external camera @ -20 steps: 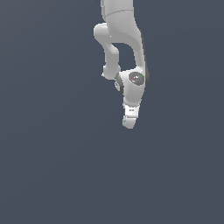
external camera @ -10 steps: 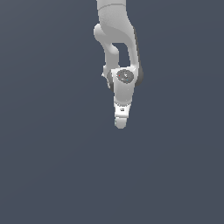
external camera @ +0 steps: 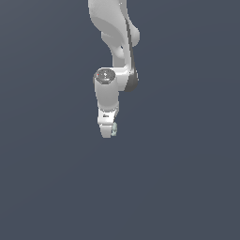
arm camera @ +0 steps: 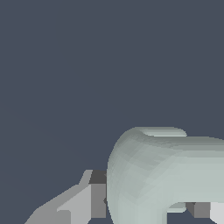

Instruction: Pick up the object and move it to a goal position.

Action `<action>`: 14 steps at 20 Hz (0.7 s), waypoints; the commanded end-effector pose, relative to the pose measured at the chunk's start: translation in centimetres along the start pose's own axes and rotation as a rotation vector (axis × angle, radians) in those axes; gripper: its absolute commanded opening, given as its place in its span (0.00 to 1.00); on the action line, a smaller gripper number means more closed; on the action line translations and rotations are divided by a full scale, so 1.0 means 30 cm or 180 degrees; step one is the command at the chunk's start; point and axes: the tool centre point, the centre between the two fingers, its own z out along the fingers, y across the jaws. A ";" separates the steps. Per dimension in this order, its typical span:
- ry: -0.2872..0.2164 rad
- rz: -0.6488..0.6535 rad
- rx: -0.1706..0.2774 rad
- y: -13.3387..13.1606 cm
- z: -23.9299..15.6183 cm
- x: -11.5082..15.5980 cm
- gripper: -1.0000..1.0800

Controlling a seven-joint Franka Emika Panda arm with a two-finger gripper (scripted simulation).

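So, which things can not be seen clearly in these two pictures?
- Exterior view: the object is only a tiny pale speck at the gripper; its shape is too small to read.
- Wrist view: the object is cut off by the picture's edges and hides part of one finger.
- Goal position: no marker visible in either view.

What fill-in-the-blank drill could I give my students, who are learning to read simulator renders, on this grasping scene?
1. The arch-shaped piece is pale mint-____ in colour.
2. In the exterior view the piece sits at the tip of the white ____.
3. The arm reaches into the exterior view from the ____ edge of the picture.
4. The background behind everything is a plain dark ____-grey.

Missing words: green; gripper; top; blue
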 end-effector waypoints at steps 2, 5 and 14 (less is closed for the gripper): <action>0.0002 -0.0004 0.0001 0.039 -0.044 -0.118 0.00; 0.0002 -0.0004 0.0001 0.069 -0.074 -0.204 0.00; 0.0000 -0.0002 0.0000 0.128 -0.129 -0.355 0.00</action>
